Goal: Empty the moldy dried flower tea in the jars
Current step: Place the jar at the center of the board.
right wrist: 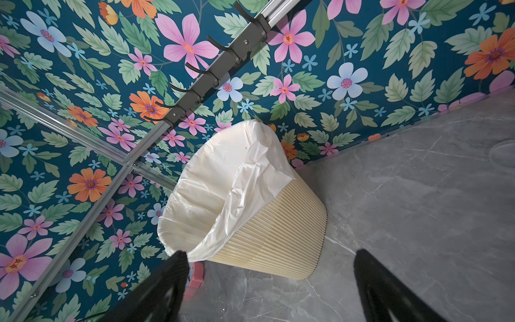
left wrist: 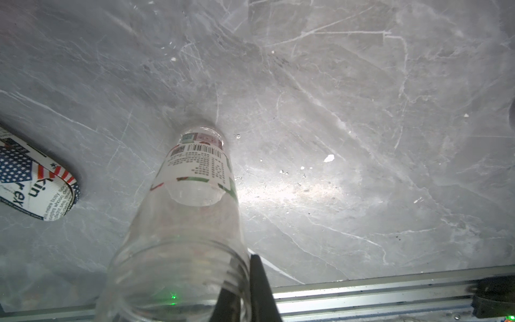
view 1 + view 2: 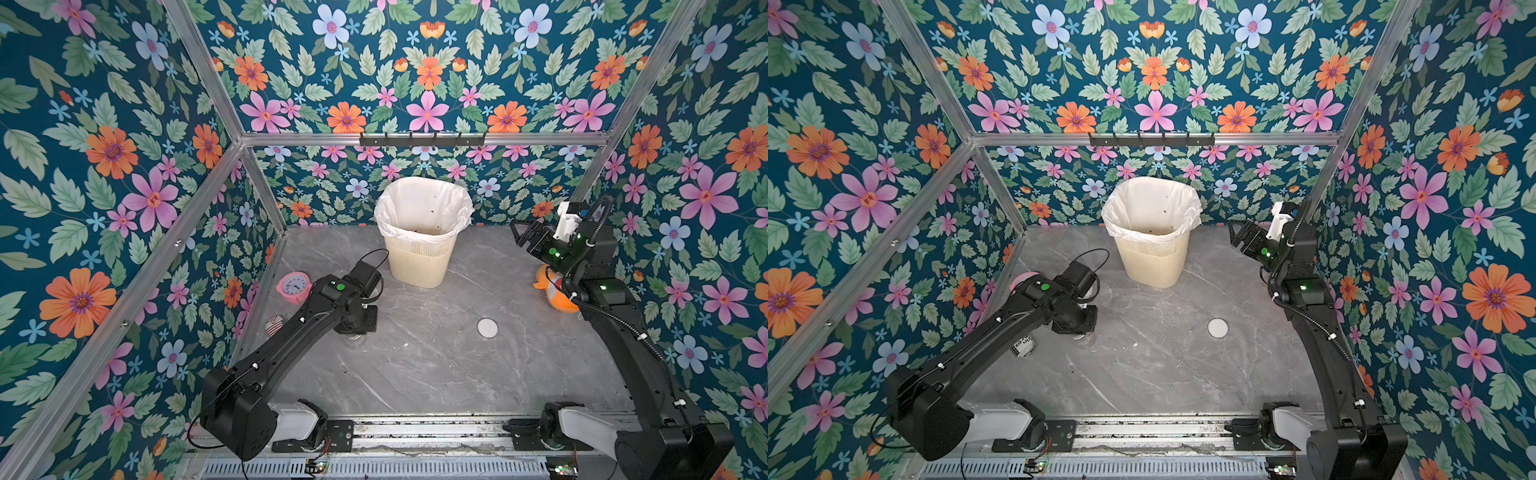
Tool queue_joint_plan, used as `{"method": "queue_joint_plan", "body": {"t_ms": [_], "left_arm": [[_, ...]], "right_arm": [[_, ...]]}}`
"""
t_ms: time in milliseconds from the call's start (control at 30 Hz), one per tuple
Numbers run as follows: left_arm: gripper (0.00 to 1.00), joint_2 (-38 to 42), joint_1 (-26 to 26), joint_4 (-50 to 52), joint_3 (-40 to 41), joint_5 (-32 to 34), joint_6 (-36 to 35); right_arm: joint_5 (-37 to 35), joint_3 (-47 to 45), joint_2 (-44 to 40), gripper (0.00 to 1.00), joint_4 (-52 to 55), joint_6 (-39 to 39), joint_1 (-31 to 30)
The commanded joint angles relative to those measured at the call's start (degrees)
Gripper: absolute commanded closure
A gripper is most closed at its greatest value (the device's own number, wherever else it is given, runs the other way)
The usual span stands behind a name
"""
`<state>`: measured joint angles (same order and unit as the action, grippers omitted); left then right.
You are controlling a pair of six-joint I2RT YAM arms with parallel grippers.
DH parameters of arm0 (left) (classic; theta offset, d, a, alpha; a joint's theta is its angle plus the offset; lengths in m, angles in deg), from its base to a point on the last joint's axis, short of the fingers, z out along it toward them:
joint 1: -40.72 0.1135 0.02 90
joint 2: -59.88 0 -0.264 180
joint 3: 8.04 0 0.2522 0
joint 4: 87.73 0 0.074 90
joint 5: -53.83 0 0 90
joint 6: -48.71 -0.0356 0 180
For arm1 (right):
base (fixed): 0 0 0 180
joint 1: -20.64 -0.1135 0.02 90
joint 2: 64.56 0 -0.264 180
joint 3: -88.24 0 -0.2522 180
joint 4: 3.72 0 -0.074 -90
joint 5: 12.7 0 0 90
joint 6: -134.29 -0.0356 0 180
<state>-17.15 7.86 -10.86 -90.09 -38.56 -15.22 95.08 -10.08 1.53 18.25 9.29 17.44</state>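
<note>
A clear jar [image 2: 195, 172] with a printed label stands upright on the grey table, its mouth open and no lid on it. No dried flower tea shows inside it. My left gripper [image 2: 245, 278] is shut on the jar's rim, one finger inside the wall and one outside. In both top views that jar [image 3: 353, 337] [image 3: 1080, 338] peeks out under the left gripper [image 3: 355, 326]. A white round lid [image 3: 487, 327] [image 3: 1217, 328] lies flat mid-table. My right gripper [image 3: 517, 233] [image 1: 270, 262] hangs open and empty, raised at the back right, facing the bin.
A cream ribbed bin [image 3: 419, 266] [image 1: 278, 237] with a white liner stands at the back centre, brown flecks on the liner. A pink clock [image 3: 293, 286] and a striped can [image 2: 36, 189] sit at the left. An orange toy [image 3: 557, 297] lies behind the right arm.
</note>
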Motion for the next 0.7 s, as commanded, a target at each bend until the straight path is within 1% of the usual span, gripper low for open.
{"method": "queue_joint_plan", "body": {"t_ms": [0, 33, 100, 200, 300, 500, 667], "left_arm": [[1.0, -0.71, 0.77, 0.53, 0.35, -1.23, -2.55], [0.95, -0.8, 1.04, 0.39, 0.14, -1.3, -2.68], [0.88, -0.92, 1.4, 0.22, -0.47, -1.34, -2.94], [0.86, -1.13, 1.73, 0.26, -1.47, -1.3, -3.33], [0.76, -1.2, 2.18, 0.49, -2.08, -0.52, -3.56], [0.68, -1.09, 2.98, 0.67, -3.74, 0.16, -4.0], [0.56, -1.11, 3.24, 1.71, -5.6, 1.86, -4.33]], "right_arm": [[-0.2, -0.07, -0.08, 0.07, -2.1, -0.41, -0.08], [-0.27, -0.07, -0.1, 0.07, -2.02, -0.25, -0.08], [-0.23, -0.07, -0.03, 0.07, -2.05, -0.15, -0.05], [-0.04, -0.15, 0.1, 0.07, -2.19, -0.15, -0.07], [0.18, -0.24, 0.36, 0.07, -2.38, -0.24, -0.09], [0.25, -0.16, 0.62, 0.07, -2.5, -0.24, -0.05], [0.2, 0.02, 0.53, 0.07, -2.24, -0.2, -0.21]]}}
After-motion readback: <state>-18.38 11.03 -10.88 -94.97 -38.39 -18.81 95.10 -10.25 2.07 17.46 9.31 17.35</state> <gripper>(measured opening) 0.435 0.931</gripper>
